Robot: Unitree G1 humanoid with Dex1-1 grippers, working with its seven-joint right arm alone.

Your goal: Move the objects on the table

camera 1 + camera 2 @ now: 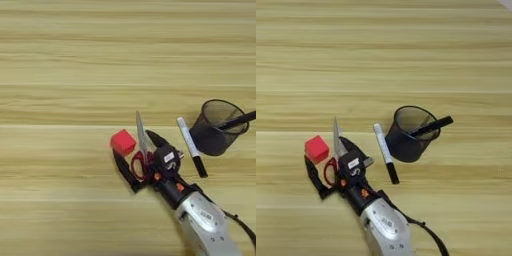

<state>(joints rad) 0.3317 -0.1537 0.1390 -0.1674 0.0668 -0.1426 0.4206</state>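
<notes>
Red-handled scissors point(140, 132) lie on the table point(75, 75) with their silver blades pointing away from me. My right gripper point(132, 144) comes in from the bottom right and stands open over them. One black finger point(122, 169) lies left of the red handles point(330, 172), the other just right of the blades. A small red cube point(123, 142) sits beside the left fingertip, close to the blades. A white marker point(189, 144) with a black cap lies right of the gripper, apart from it.
A black mesh cup point(215, 134) stands right of the marker, with a dark pen point(240, 120) leaning out of it to the right. A black cable point(431, 240) trails from the silver forearm point(383, 227) near the bottom edge.
</notes>
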